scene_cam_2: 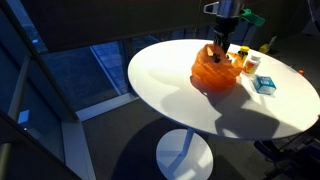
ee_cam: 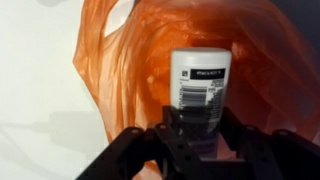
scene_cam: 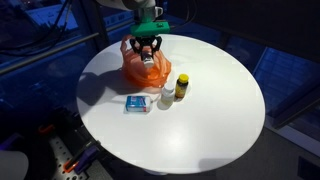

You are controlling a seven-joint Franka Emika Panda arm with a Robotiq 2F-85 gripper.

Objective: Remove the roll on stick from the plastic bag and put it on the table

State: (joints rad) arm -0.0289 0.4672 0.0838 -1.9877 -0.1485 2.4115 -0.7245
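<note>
Plainly, the jaws pinch the roll on stick [ee_cam: 203,90], long axis vertical, free end down toward the plastic bag [ee_cam: 110,60].

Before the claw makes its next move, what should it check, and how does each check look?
1. Claw gripping the roll-on stick: ok.
2. Stick lifted clear of the orange bag: not yet.
3. Bag free of the claw: cannot tell.
4. Bare table to set it down: ok.
5. Yellow bottle, white bottle and blue packet away from that spot: ok.
</note>
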